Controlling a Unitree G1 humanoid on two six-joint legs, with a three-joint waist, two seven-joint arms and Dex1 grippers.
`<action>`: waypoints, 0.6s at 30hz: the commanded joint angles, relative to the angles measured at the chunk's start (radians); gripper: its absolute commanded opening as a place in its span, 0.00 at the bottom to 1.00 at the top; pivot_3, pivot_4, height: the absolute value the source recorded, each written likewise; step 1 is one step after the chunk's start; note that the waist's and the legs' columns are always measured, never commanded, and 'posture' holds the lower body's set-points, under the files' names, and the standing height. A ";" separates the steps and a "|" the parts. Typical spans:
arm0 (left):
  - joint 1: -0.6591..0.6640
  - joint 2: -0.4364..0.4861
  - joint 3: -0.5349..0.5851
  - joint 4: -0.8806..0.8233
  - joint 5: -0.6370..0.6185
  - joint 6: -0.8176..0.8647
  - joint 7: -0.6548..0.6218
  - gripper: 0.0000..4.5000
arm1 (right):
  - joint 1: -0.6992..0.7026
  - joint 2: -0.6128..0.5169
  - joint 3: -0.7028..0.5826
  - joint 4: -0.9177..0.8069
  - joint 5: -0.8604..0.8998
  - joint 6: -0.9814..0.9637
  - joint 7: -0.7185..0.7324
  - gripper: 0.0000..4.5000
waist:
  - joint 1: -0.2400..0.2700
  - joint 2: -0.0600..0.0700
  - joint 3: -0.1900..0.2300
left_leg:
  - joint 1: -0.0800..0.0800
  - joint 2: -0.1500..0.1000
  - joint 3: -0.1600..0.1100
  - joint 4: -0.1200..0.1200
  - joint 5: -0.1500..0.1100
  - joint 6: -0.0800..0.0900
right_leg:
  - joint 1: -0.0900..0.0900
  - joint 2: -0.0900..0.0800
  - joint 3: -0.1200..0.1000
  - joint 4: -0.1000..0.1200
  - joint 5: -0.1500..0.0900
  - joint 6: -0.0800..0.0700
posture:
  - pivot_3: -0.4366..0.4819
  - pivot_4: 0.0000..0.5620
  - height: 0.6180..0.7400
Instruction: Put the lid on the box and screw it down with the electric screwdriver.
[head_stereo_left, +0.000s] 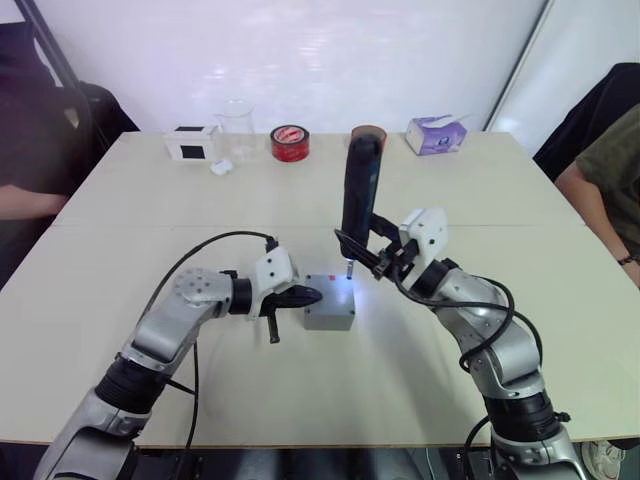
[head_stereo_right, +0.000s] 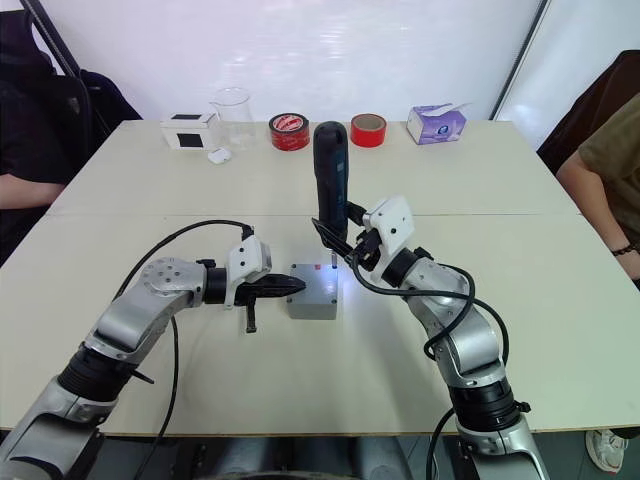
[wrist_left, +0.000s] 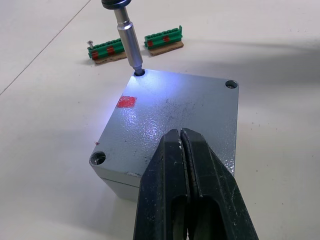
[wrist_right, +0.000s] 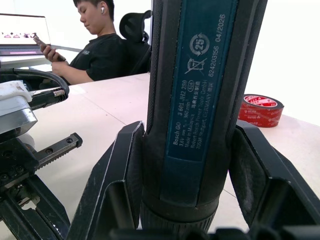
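Your right pincer (head_stereo_left: 372, 252) is clenched around the dark blue-black pen-shaped electric screwdriver (head_stereo_left: 358, 195), holding it upright with its thin metal bit down in the far-right corner screw hole of the flat grey square lid (wrist_left: 172, 107). The tip light throws a bluish glow across that corner. The lid sits flush on the small grey square box (head_stereo_left: 329, 318), which rests near the middle of the pale bench (head_stereo_left: 130, 250). Your left pincer (head_stereo_left: 310, 296) has its black fingers (wrist_left: 172, 175) pressed together with nothing between them, the tips resting at the lid's left edge. Two green terminal strips (wrist_left: 164, 40) lie to the right of the box.
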 joint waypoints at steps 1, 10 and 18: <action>0.009 0.005 -0.009 0.008 0.015 0.012 -0.008 0.00 | 0.008 0.003 -0.023 0.003 0.021 0.040 -0.009 0.41 | -0.001 0.001 0.000 | 0.000 0.000 0.000 0.000 0.000 0.000 | 0.000 -0.001 0.000 -0.001 0.000 0.000 | 0.48 0.27 1.00; -0.007 0.009 0.039 -0.084 -0.049 0.028 -0.029 0.00 | -0.247 -0.022 -0.238 -0.159 0.240 0.339 -0.189 0.41 | 0.000 0.010 0.009 | -0.019 -0.001 0.000 -0.001 0.001 0.000 | -0.018 -0.006 -0.003 -0.003 0.002 -0.004 | 0.48 0.27 1.00; -0.079 0.028 0.128 -0.212 -0.169 0.116 -0.046 0.00 | -0.509 -0.343 -0.413 0.036 0.470 1.133 -0.232 0.41 | 0.001 0.013 0.011 | -0.044 -0.002 0.000 -0.001 0.002 0.001 | -0.040 -0.006 -0.006 -0.005 0.006 0.002 | 0.48 0.27 1.00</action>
